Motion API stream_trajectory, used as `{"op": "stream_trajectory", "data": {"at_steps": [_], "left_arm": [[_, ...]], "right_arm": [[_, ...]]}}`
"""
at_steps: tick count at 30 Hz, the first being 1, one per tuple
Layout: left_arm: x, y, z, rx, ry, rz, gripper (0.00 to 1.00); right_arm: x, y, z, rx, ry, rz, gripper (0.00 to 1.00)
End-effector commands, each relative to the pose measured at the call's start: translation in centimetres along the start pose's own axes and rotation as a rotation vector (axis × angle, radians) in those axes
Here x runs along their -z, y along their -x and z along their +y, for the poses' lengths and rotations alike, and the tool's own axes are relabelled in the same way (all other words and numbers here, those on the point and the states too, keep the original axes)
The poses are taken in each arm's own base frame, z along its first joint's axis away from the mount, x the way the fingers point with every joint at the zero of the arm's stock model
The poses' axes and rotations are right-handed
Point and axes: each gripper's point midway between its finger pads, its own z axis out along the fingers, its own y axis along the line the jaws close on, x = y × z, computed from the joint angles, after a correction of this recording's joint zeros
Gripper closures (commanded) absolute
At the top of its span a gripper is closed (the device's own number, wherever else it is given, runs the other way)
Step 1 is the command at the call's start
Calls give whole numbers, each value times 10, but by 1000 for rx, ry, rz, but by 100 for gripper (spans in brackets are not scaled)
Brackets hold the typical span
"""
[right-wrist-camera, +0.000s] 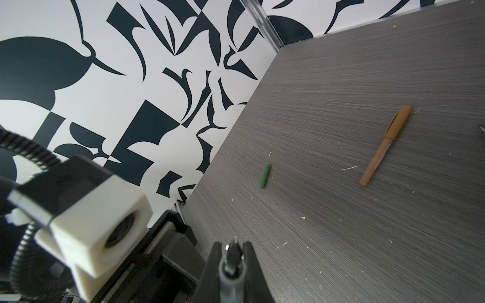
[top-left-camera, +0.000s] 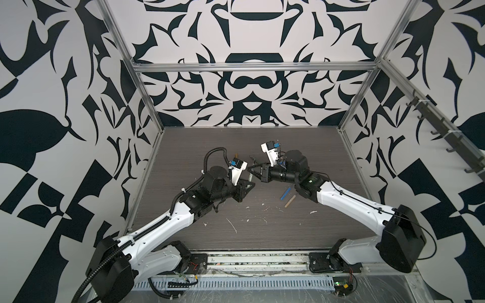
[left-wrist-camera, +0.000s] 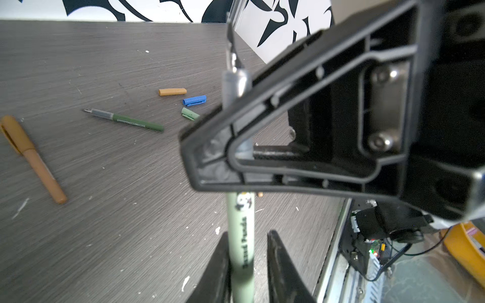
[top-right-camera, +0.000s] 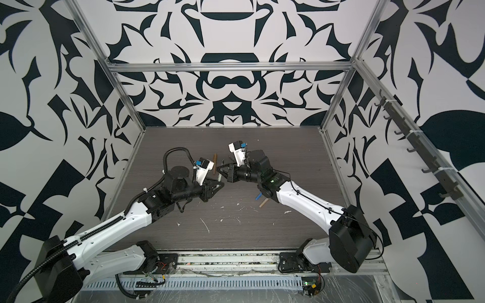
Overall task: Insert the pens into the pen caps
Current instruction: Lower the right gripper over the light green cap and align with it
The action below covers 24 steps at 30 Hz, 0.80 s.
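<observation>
Well to the left, a dark green cap (right-wrist-camera: pixel 265 176) lies alone on the tabletop (right-wrist-camera: pixel 367 249), then the capped ochre-brown pen (right-wrist-camera: pixel 384 145), both clear of the hands. At mid-tabletop the left hand (left-wrist-camera: pixel 248 236) has the pale green pen (left-wrist-camera: pixel 241 230) between its fingers (left-wrist-camera: pixel 217 267), which stand slightly apart: one touches the barrel, the other shows a gap. The pen runs straight on into the right hand (right-wrist-camera: pixel 233 246), whose fingers (right-wrist-camera: pixel 252 262) are clamped on its grey grip section, the dark tip poking out just past them. Just beyond the hands lies an uncapped dark green pen (left-wrist-camera: pixel 126 120), and past it three loose caps close together: a tan cap (left-wrist-camera: pixel 172 91), a blue cap (left-wrist-camera: pixel 194 100), a light green cap (left-wrist-camera: pixel 190 114). Further right, beside the right arm (top-left-camera: pixel 349 202), a blue pen (top-left-camera: pixel 286 192) and a tan pen (top-left-camera: pixel 290 201) lie side by side. The tabletop is grey wood-grain flecked with white; black-and-white patterned walls (top-left-camera: pixel 244 86) in an aluminium frame (top-left-camera: pixel 252 67) close it on three sides.
</observation>
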Motion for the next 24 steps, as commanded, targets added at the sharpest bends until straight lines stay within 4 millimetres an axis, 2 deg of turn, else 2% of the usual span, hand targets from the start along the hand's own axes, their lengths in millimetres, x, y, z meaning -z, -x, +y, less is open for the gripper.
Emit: {"op": "stream_trajectory", "data": {"at_steps": [1, 4, 5, 7, 9, 11, 13, 17, 19, 22, 24], "left_arm": [[1, 8, -1, -8, -10, -39, 85], [1, 11, -3, 1, -23, -75, 96], [1, 11, -2, 3, -20, -78, 97], [1, 9, 4, 3, 4, -85, 98], [2, 5, 12, 7, 41, -103, 99], [3, 2, 22, 12, 83, -129, 98], [6, -1, 32, 17, 131, -154, 98], [10, -2, 40, 4, 161, -209, 98], [13, 2, 38, -15, 156, -232, 97], [15, 7, 36, -30, 148, -254, 97], [14, 10, 32, -30, 130, -261, 97]], "right_arm": [[5, 11, 20, 29, 61, -38, 100], [3, 8, 20, 24, 74, -17, 100], [3, 8, 22, 22, 80, -13, 97], [5, 10, 26, 30, 83, -4, 78], [10, 14, 31, 50, 74, -8, 67], [19, 21, 31, 71, 25, -30, 62], [34, 33, 17, 98, -106, -84, 62], [70, 50, -35, 90, -357, -138, 61], [84, 52, -72, 26, -468, -132, 61], [95, 43, -130, -29, -652, -40, 60], [98, 41, -161, -52, -747, 7, 52]]}}
